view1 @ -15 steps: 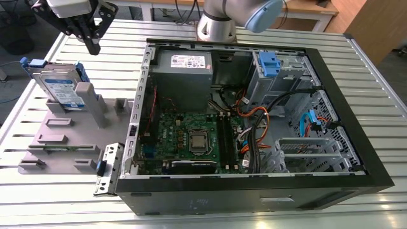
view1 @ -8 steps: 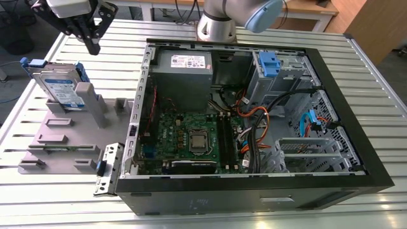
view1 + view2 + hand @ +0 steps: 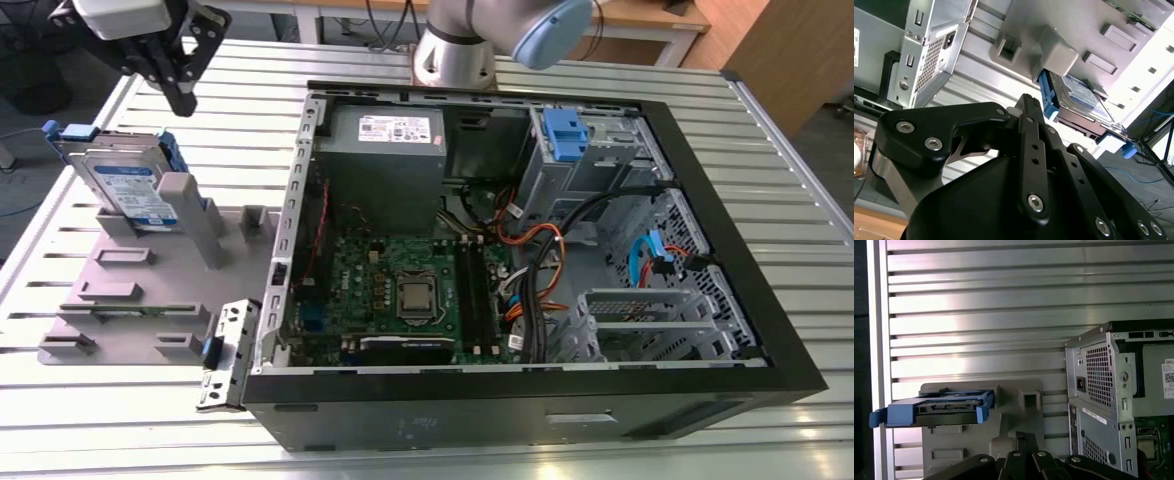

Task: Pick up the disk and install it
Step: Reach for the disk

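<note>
Fingers [image 3: 178, 88] look pinched together with nothing between them. You can see them meeting at the tips in both wrist views too [image 3: 1027, 102] [image 3: 1021, 436]. They hang above the tabletop [image 3: 267, 70], outside the computer case [image 3: 467, 420], off its side on the exterior view's left and up near its power-supply end.

Quick count: one disk [image 3: 127, 180], one grey holder [image 3: 120, 300], one open case. Inside the case there's one grey power supply [image 3: 387, 150], one blue-handled drive cage [image 3: 567, 135] and one green motherboard [image 3: 400, 290].

So the disk is outside the case, parked in that grey holder, which lies flat on the tabletop right beside the case's wall. It stands on edge, leaning a bit against one of the holder's posts, below the fingers and apart from them. Silver body, white-and-blue label on the face, blue plastic carrier round the rim. In the first wrist view you get it edge-on [image 3: 944, 407], a thin dark slab between blue rails with a blue tab sticking out at the end away from the case.
</note>
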`<state>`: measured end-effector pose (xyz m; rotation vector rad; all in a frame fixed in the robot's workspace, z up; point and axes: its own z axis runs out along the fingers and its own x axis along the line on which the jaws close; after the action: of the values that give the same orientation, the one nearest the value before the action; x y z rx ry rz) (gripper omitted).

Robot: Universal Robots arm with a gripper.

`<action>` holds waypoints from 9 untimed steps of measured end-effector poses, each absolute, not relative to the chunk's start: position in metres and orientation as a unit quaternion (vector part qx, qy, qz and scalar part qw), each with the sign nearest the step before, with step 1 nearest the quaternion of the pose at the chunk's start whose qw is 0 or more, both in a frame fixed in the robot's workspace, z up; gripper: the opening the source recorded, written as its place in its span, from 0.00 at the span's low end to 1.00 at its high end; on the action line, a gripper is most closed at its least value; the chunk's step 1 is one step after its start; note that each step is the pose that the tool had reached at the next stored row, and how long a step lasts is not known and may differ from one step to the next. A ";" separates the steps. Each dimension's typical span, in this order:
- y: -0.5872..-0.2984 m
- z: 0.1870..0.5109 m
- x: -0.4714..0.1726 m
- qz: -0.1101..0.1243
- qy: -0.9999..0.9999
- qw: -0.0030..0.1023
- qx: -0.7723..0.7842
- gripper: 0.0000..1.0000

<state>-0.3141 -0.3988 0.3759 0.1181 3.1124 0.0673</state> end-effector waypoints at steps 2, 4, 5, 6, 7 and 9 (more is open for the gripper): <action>-0.398 0.375 -0.320 0.021 0.999 0.013 0.038 0.11; -0.398 0.373 -0.325 0.021 0.999 0.013 0.038 0.11; -0.398 0.373 -0.328 0.021 0.999 0.013 0.038 0.11; -0.397 0.372 -0.330 0.021 0.999 0.013 0.038 0.11; -0.397 0.371 -0.333 0.021 0.999 0.013 0.038 0.11; -0.396 0.370 -0.339 0.021 0.999 0.013 0.038 0.11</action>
<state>-0.3385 -0.3962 0.3704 0.1181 3.1124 0.0649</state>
